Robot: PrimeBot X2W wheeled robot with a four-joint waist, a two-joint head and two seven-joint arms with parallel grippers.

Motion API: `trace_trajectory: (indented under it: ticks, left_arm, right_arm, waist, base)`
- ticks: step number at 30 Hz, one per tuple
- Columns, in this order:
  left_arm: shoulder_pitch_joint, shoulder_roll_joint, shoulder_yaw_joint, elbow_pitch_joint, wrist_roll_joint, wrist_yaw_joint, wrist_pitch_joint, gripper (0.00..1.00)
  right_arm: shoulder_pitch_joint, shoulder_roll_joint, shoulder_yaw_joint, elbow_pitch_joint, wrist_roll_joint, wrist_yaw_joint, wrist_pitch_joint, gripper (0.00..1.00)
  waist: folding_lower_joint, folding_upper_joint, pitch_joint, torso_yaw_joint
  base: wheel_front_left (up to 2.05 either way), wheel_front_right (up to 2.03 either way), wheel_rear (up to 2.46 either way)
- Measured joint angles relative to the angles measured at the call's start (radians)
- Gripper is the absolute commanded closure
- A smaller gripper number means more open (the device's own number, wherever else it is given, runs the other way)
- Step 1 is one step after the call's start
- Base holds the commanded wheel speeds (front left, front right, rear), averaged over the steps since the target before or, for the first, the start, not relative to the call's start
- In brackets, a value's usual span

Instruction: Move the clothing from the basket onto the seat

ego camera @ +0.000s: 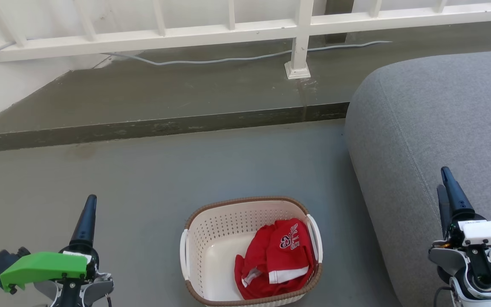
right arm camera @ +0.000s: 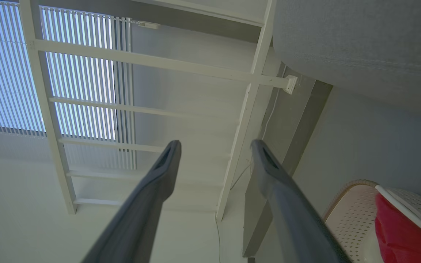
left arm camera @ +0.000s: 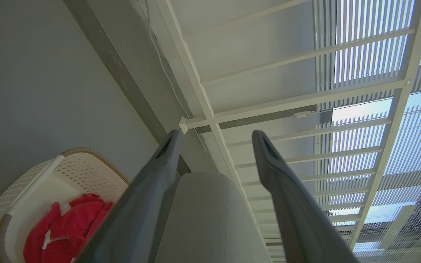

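The cream perforated basket [ego camera: 237, 219] with a brown rim stands on the grey floor at the bottom centre. Red clothing [ego camera: 277, 260] with white trim and a white print lies bunched in its right half. The big grey seat [ego camera: 441, 123] rises just right of the basket. My left gripper [ego camera: 90, 201] hangs left of the basket, open and empty. Beside the seat's front face is my right gripper [ego camera: 442, 179], also open and empty. The left wrist view shows the gripper [left arm camera: 216, 134], the basket [left arm camera: 86, 171], the clothing [left arm camera: 68, 230] and the seat [left arm camera: 203, 219]. The right wrist view shows the gripper [right arm camera: 216, 143], the basket [right arm camera: 353, 215], the clothing [right arm camera: 397, 233] and the seat [right arm camera: 360, 44].
A raised dark step [ego camera: 164, 125] crosses the floor behind the basket. A white railing [ego camera: 228, 32] with a post foot [ego camera: 297, 70] stands on it, and a pale cable [ego camera: 228, 59] runs along it. Bare grey floor [ego camera: 143, 179] lies between my left gripper and the basket.
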Motion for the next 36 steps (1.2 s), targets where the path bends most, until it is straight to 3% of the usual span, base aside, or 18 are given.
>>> trace_trajectory:
  ticks: [14,36]
  left_arm:
    - [-0.033,0.040,-0.073,-0.007,0.225,0.000,-0.046,0.00]
    - [-0.077,0.079,-0.191,-0.034,0.606,0.087,-0.118,0.00]
  right_arm:
    - [-0.023,-0.052,0.060,-0.015,-0.224,-0.001,-0.053,0.00]
    - [-0.065,-0.109,0.200,-0.038,-0.613,-0.054,-0.123,0.00]
  waist:
    - [0.0000,0.0000,-0.004,0.006]
    - [0.0000,0.0000,-0.009,0.010]
  base:
    - [0.00,0.00,0.00]
    - [0.00,0.00,0.00]
